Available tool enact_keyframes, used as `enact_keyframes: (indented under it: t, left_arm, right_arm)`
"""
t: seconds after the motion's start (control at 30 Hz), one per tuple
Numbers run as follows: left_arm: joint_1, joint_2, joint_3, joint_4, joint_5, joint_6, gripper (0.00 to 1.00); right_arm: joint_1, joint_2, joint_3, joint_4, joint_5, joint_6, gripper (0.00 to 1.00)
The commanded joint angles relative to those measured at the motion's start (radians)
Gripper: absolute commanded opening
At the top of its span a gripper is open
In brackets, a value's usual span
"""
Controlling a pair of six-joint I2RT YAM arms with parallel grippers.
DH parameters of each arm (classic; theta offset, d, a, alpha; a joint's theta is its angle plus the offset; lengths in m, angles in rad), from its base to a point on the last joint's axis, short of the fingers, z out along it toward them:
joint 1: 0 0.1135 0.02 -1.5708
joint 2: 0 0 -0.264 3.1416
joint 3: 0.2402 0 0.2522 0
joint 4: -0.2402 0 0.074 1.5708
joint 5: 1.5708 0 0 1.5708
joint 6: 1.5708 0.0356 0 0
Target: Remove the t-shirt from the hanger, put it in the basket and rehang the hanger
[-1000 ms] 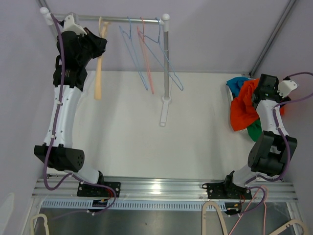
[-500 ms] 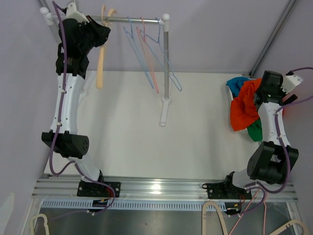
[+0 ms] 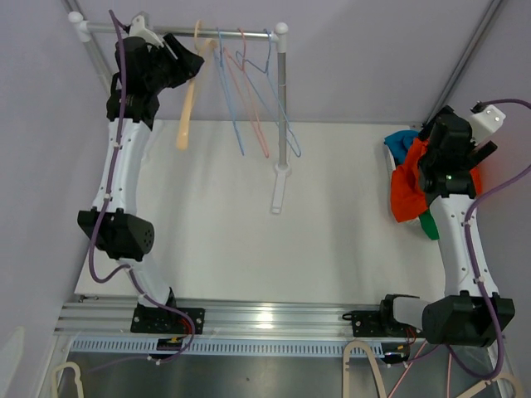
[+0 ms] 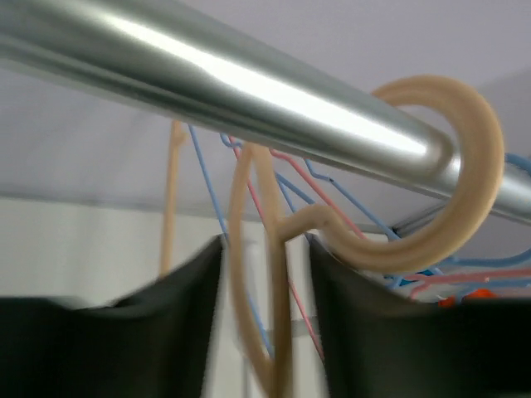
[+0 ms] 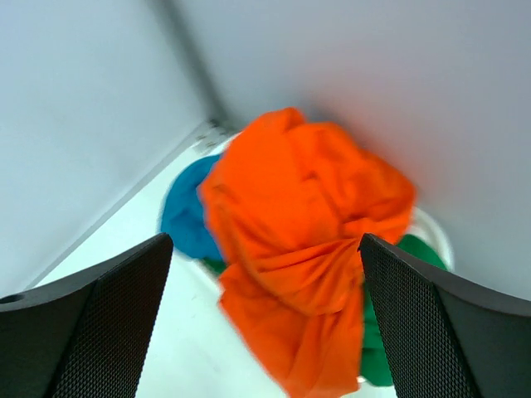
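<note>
Left arm: stretched up from its base to the left end of the rail (image 4: 249,83).
Left gripper (image 4: 265,278): jaws partly apart, either side of the hanger (image 4: 465,166) neck just under the rail; gaps both sides, nothing gripped.
Hanger: bare, hooked over the rail.
Right arm: extended forward, well right of the rail, wrist bent down.
Right gripper (image 5: 265,240): jaws wide apart, empty, above the t-shirt (image 5: 307,215).
T-shirt: orange, crumpled, far right of the rail.
Unclear: left fingertips blurred; hanger's lower part cut off in the wrist view.
</note>
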Motion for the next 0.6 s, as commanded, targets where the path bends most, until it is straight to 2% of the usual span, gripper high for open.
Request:
enact_keyframes:
  t: [0.0,0.07,0.1,0.2,0.3,0.33,0.4,0.43,0.5,0.53,0.57]
  left_arm:
    - [0.007,-0.117,-0.121,0.039,0.04,0.019,0.63]
    - [0.007,-0.178,-0.224,0.086,0.008,0.019,0.92]
    - [0.007,-0.233,-0.272,0.087,-0.008,0.022,0.99]
    - [0.007,-0.316,-0.337,0.045,-0.07,0.048,0.99]
    - [0.006,-0.488,-0.432,-0.011,-0.111,0.062,1.0]
    - [0.004,-0.531,-0.517,-0.024,-0.124,0.059,1.0]
    - [-0.001,-0.626,-0.587,-0.031,-0.16,0.046,1.0]
    - [-0.002,-0.734,-0.666,-0.022,-0.167,0.043,1.0]
    - [-0.004,-0.858,-0.852,0.049,-0.162,0.027,0.99]
    - [-0.005,-0.924,-0.897,0.076,-0.162,0.02,1.0]
    - [-0.007,-1.046,-0.973,0.1,-0.162,0.014,0.99]
  right_arm:
    - [0.085,-0.051,0.036,0.063,-0.04,-0.067,1.0]
    - [0.146,-0.057,0.039,0.07,-0.062,-0.084,0.99]
    - [0.162,-0.06,0.053,0.072,-0.089,-0.083,0.99]
    - [0.223,-0.071,0.078,0.066,-0.132,-0.086,1.0]
    - [0.278,-0.095,0.096,0.069,-0.21,-0.093,0.99]
    - [0.294,-0.112,0.096,0.072,-0.233,-0.09,1.0]
    - [0.341,-0.131,0.098,0.066,-0.255,-0.072,1.0]
    - [0.355,-0.14,0.091,0.067,-0.293,-0.061,1.0]
    - [0.384,-0.17,0.088,0.055,-0.332,-0.02,1.0]
    - [0.392,-0.18,0.084,0.048,-0.351,-0.006,1.0]
    - [0.4,-0.209,0.064,0.046,-0.394,0.012,0.99]
